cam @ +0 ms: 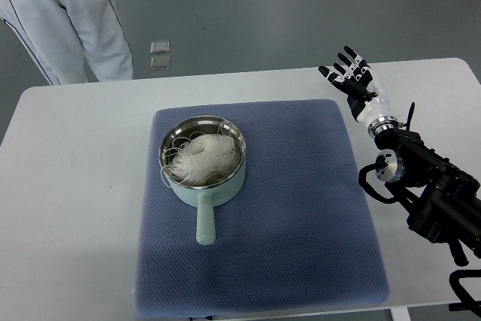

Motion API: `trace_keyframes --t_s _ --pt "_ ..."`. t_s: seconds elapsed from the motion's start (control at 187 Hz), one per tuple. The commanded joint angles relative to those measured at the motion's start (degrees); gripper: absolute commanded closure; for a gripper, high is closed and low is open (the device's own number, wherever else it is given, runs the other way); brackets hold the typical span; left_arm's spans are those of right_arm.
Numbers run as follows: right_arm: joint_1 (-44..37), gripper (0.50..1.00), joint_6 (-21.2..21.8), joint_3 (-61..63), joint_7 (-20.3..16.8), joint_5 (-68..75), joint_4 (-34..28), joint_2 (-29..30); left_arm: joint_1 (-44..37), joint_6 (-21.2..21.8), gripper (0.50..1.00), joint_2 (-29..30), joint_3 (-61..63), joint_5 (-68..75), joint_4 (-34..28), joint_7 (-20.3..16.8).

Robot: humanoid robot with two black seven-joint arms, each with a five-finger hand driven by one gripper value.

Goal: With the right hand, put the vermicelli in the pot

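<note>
**Vermicelli in the pot, right hand clear**

- Vermicelli (197, 154): one white tangled bundle, lying inside the pot, a few loose strands curling along the rim. None seen on the mat or worktop.
- Pot (225, 186): pale green, steel-lined, handle pointing toward the robot's side; stands left of centre on the mat.
- Mat (301, 216): blue-grey, textured, covering the middle of the white worktop (75, 208).
- Right hand (349, 73): raised over the far right corner of the mat, well apart from the pot, fingers spread, holding nothing.
- Left hand: not visible.
- Person (68, 20): light trousers only, standing beyond the far left edge of the worktop.

Progress, as I judge it: the placing looks done; at most, the arm's withdrawal remains.

Hard to make out: how deep the bundle sits, and whether strands hang over the rim. The right arm is cut off by the frame's right edge.
</note>
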State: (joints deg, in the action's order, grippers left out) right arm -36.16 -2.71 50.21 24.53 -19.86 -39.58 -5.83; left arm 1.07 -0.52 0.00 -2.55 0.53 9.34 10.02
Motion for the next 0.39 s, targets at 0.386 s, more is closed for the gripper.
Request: trace_keyframes --t_s 0.386 --pt "2.50 0.572 0.68 4.54 2.19 1.05 -0.06 1.87 -0.01 -0.01 0.500 0.00 0.00 0.00 -0.02 0.00"
